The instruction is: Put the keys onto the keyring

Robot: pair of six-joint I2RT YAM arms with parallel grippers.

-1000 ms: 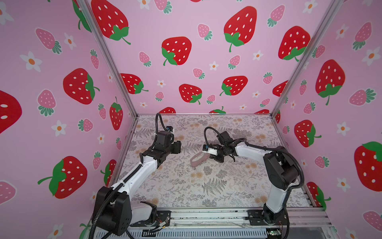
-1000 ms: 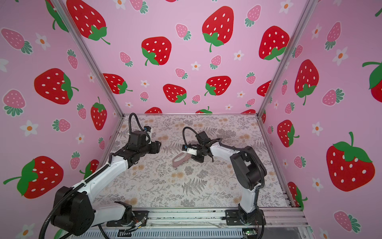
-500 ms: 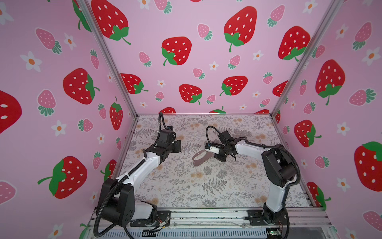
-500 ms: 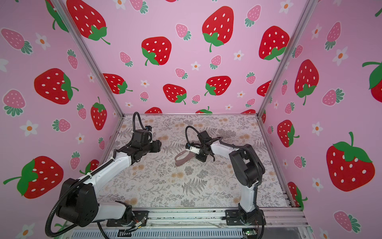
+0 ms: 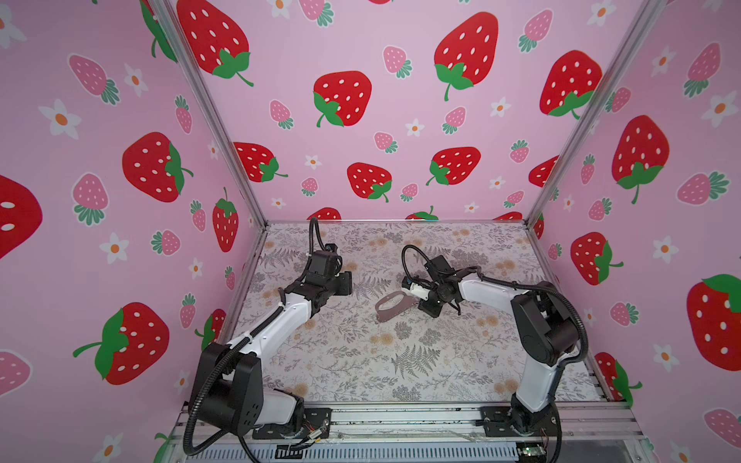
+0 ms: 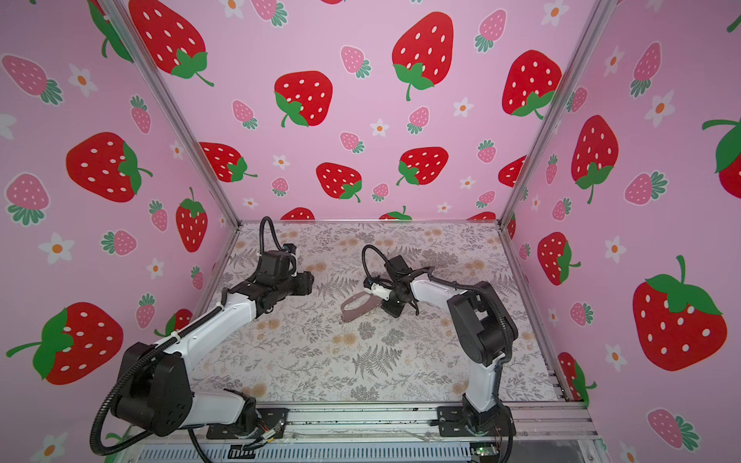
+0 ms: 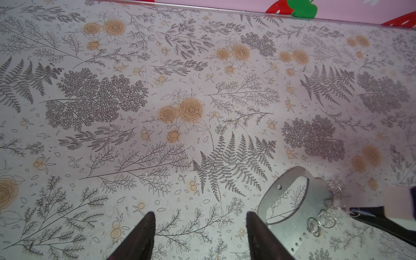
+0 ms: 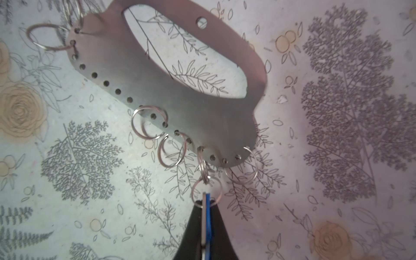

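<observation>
Up close, our right gripper [image 8: 206, 203] clamps the keys [image 8: 208, 225] edge-on. Their ring seems linked to a ring on the keyring [image 8: 191, 101], mid-frame in both top views. Farther left, our left gripper [image 5: 345, 284] hangs spread wide, empty.

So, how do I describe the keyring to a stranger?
On the floral table, look near the middle, at the tip of the right gripper. The keyring is the flat grey curved piece with an oval cut-out; unlike the blue tag, it has a row of holes and rings.
</observation>
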